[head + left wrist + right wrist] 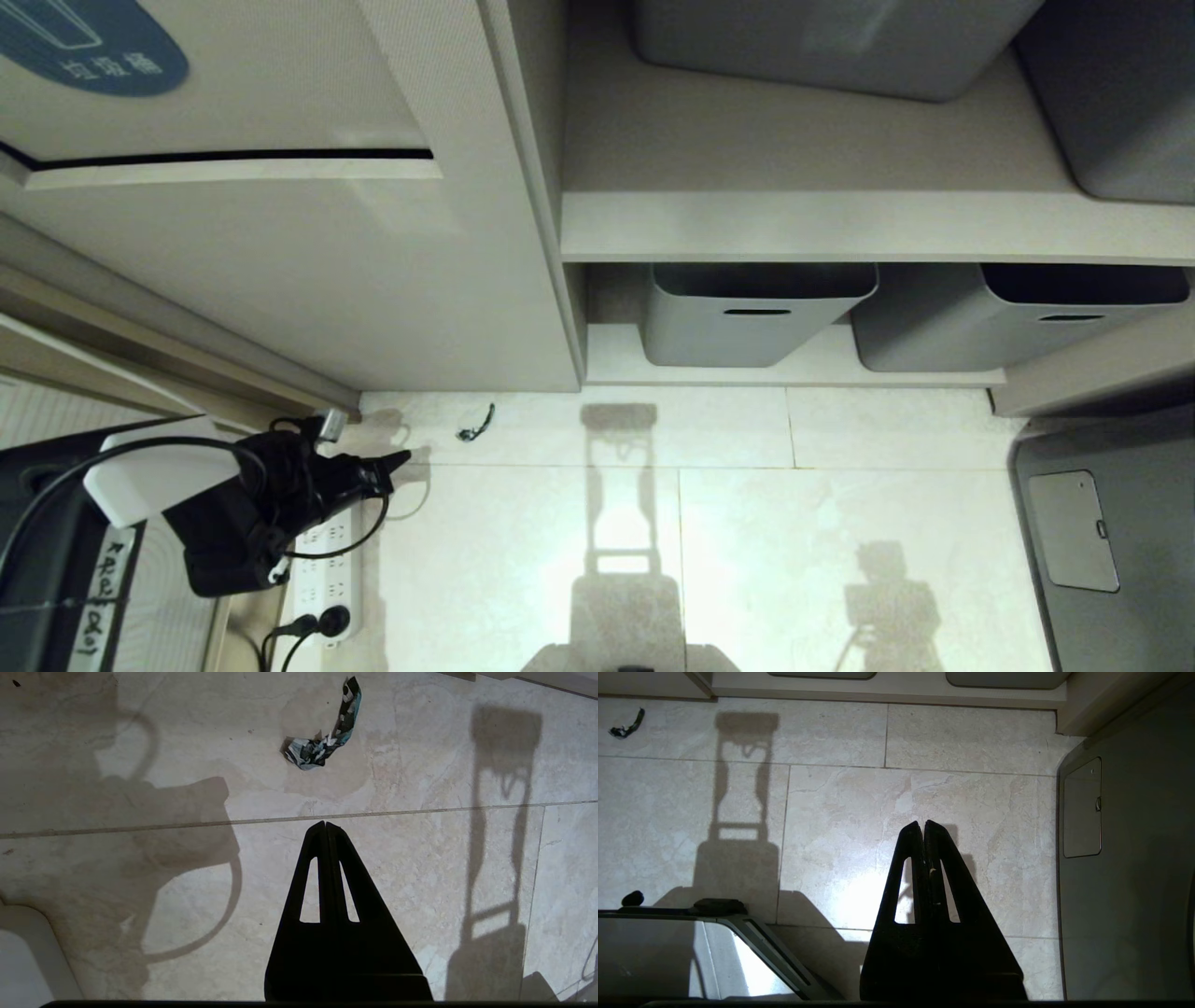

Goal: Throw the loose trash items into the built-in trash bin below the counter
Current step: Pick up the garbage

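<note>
Showing, upper left of the head view, a blue oval sticker (89,42) with white Chinese characters too small to read, on the beige cabinet flap of the built-in trash bin (233,103). Sitting on shelves at the right, grey plastic tubs with slot handles (756,313), insides not visible. Lying on the pale tiled floor (794,523) near the cabinet foot, a crumpled turquoise, black and white trash scrap (324,732). Hovering short of it, the black left hand (325,823), fingers pressed together, holding nothing. Hanging over bare tiles, the black right hand (923,822), likewise pinched closed and empty.
</note>
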Controlling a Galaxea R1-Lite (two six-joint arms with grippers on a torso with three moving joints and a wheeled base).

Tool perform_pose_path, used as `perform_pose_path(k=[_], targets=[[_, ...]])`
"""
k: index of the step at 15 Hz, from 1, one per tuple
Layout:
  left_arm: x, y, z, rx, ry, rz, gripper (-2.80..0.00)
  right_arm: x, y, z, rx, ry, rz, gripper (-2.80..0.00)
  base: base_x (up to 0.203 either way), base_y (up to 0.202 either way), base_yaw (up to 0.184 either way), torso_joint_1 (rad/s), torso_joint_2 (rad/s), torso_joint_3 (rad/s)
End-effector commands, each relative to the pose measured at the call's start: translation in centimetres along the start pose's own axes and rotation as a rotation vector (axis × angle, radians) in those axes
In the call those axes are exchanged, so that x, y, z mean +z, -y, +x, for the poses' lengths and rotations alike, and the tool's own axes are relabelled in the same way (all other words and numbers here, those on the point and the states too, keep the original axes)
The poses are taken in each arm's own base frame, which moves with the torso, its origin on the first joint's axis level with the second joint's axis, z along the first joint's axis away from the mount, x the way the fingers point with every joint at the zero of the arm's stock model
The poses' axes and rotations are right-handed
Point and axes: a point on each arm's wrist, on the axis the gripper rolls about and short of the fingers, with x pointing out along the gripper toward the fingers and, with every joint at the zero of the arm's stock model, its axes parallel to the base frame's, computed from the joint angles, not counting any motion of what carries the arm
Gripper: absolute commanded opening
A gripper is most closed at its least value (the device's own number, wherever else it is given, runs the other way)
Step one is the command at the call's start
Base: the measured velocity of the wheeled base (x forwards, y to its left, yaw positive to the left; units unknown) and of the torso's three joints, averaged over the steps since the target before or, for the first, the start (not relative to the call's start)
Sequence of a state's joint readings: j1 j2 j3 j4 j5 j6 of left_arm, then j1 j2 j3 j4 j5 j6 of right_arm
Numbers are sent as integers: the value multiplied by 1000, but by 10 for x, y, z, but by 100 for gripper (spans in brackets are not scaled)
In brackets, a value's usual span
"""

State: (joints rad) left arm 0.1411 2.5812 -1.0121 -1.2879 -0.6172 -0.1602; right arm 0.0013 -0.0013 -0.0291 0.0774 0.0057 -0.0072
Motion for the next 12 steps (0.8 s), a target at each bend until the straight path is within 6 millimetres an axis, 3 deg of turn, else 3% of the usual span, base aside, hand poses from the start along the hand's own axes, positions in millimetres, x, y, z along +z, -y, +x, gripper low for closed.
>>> perform_pose_path(k=[1,7,12], targets=[[11,10,-5,-12,12,12,-280,0,0,0,1,-1,0,-280,0,0,0,0,0,0],[7,53,16,-83,-13,36,-280,0,0,0,1,-1,0,-280,0,0,0,0,0,0],[4,56,18,-57,-16,46,-280,0,0,0,1,-1,0,-280,0,0,0,0,0,0]])
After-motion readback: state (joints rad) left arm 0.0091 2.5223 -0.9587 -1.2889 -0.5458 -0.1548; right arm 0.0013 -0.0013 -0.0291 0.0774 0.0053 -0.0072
